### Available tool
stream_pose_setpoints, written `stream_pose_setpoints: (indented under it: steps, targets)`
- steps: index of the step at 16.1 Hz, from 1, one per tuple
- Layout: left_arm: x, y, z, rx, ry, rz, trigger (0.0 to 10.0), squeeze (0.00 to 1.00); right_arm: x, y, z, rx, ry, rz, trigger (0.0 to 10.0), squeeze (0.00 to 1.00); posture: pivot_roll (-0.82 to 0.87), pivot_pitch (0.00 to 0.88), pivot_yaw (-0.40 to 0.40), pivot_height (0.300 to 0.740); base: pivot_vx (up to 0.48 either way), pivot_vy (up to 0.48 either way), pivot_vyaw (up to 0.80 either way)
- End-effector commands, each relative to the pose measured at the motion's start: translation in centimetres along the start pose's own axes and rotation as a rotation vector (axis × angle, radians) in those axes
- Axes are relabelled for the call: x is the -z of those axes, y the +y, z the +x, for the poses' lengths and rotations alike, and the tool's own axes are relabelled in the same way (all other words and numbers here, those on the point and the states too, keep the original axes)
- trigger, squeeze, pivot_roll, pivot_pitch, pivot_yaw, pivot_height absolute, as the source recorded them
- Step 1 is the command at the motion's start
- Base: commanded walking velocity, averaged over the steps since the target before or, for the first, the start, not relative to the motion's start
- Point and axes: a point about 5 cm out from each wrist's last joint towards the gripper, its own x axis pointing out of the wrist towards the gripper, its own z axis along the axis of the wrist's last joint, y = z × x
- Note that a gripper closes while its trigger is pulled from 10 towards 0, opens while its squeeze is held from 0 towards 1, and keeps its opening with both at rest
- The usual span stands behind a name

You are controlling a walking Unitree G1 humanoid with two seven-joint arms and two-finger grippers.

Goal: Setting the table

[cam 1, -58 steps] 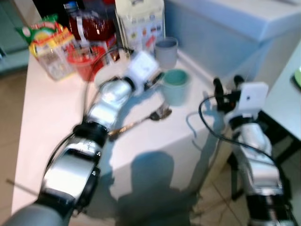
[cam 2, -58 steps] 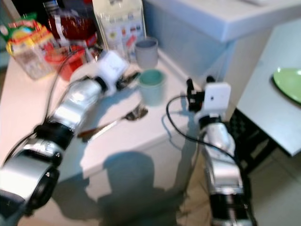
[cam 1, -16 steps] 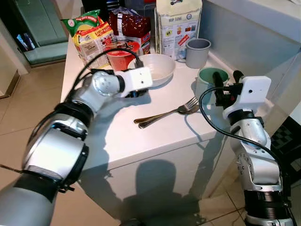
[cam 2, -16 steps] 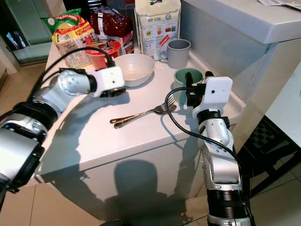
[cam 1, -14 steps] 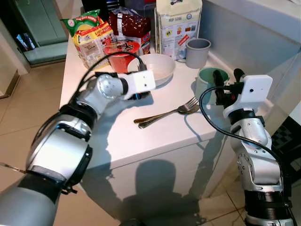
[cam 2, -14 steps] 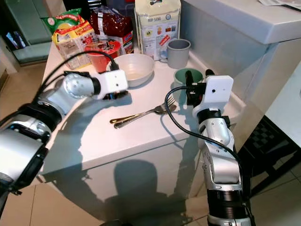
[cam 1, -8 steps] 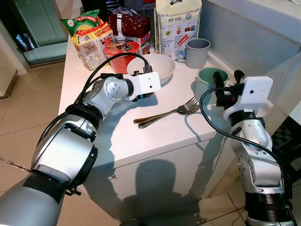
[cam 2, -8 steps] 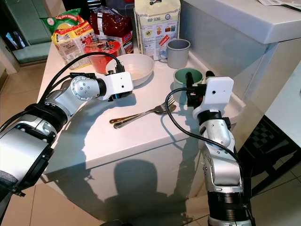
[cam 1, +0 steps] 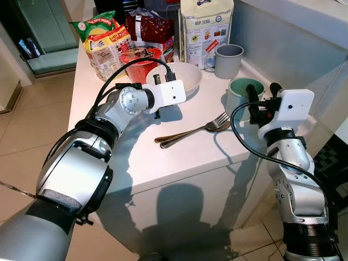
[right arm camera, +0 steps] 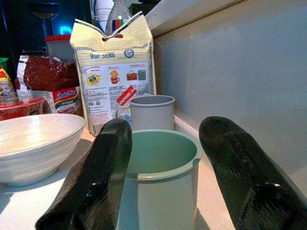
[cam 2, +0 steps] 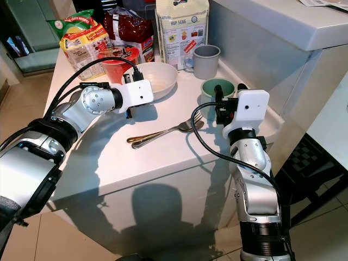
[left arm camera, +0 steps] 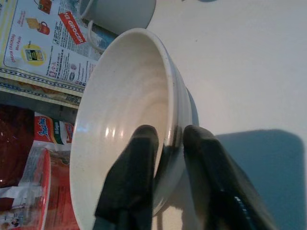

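Your left gripper (left arm camera: pixel 165 143) pinches the bowl's (cam 1: pixel 182 76) rim, one finger inside, one outside. The bowl sits toward the counter's (cam 1: pixel 185 163) back edge, by the bags. It looks hard, smooth and breakable, maybe slippery, so hold that rim firmly. Your right gripper (right arm camera: pixel 165 143) is spread wide around the green cup (right arm camera: pixel 160 167).

The tall cream bag (right arm camera: pixel 115 72) behind the grey mug (right arm camera: pixel 151 112) reads "HUP SENG" — the red-and-white packet reads "Indomie".
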Motion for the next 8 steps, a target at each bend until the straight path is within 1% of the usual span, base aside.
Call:
stream_pose_setpoints:
  steps: [1, 2, 8]
  targets:
    - [0.14, 0.44, -0.19, -0.002, 0.018, 0.014, 0.0, 0.00, -0.32, 0.19, -0.12, -0.001, -0.006, -0.002, 10.0, 0.00, -0.07, 0.000, 0.125, 0.740, 0.000, 0.000, 0.00]
    - [0.14, 0.30, -0.17, 0.014, 0.016, 0.012, 0.0, 0.00, -0.32, 0.18, -0.14, 0.000, -0.005, -0.002, 10.0, 0.00, -0.07, 0.000, 0.125, 0.740, 0.000, 0.000, 0.00]
    - [0.02, 0.34, -0.16, 0.017, 0.004, -0.001, 0.0, 0.00, -0.32, 0.10, -0.17, 0.000, -0.001, -0.003, 10.0, 0.00, -0.07, 0.000, 0.123, 0.740, 0.000, 0.000, 0.00]
